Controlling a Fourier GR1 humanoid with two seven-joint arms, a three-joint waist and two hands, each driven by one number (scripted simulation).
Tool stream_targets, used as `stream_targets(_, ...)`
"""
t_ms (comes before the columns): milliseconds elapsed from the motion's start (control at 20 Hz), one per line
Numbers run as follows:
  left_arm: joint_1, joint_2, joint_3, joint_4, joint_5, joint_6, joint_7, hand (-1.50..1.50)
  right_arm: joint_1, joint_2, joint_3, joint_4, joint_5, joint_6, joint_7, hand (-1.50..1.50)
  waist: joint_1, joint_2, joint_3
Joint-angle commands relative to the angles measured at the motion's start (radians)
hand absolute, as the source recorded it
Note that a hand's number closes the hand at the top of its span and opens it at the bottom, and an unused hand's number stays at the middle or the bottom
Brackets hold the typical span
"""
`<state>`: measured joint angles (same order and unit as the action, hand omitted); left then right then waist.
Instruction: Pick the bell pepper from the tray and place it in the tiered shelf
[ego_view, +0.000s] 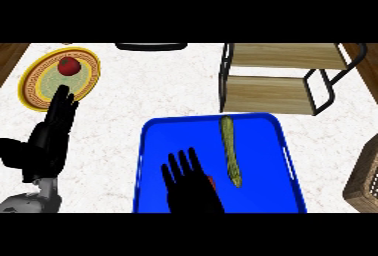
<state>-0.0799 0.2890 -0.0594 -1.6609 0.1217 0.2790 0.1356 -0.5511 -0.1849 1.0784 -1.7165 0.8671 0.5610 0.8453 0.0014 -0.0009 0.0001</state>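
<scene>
Right hand (190, 182) sits nearest, over the blue tray (151, 150) at about 6 o'clock in the head view, fingers spread and straight, holding nothing. Just at its 3 o'clock edge a sliver of red (212, 181) shows under the fingers; my guess is that's the pepper, mostly hidden by the palm. Can't confirm shape or which way it lies.

Long green vegetable (231, 152), likely a cucumber, lies on the tray just beside the hand at 2 o'clock, running near 12-to-6. Not the target.

Left hand (57, 117) at 9 o'clock, open, fingers up, resting, its fingertips overlapping the yellow plate (29, 82) rim. Plate holds a red round item (69, 65) at 11 o'clock, looks like a tomato or apple. Distractor.

Shelf (284, 80) at 1 o'clock, two wooden tiers, right behind the tray. Wicker basket (365, 182) at 3 o'clock edge.

Stage: pre-grasp, nothing closed yet.

Risks:
- Pepper is occluded by the hand, so the closing fingers may land off-centre and squeeze it out sideways.
- Cucumber is close enough to get nudged or caught in the close.
- Red thing on the plate could be mistaken for the target.
- Carry path to the shelf passes the tray rim and the shelf's black frame; a low lift could clip either.
</scene>
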Motion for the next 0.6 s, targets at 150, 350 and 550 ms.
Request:
stream_targets(150, 0.0, -0.016, 0.028, 0.035, -0.017, -0.045, -0.007, 0.0, 0.089, -0.004, -0.047, -0.013, 0.106, 0.015, -0.082, -1.5, -0.003, 0.0, 0.0)
stream_targets(350, 0.043, -0.067, -0.008, -0.021, -0.067, -0.012, -0.028, 0.0, 0.056, 0.06, -0.085, 0.154, 0.169, -0.088, -0.201, -1.5, 0.003, 0.001, 0.0)
stream_targets(550, 0.072, -0.051, 0.043, -0.039, -0.034, -0.063, -0.024, 0.0, 0.148, 0.029, -0.081, 0.133, 0.239, -0.125, -0.257, -1.5, 0.002, 0.0, 0.0)
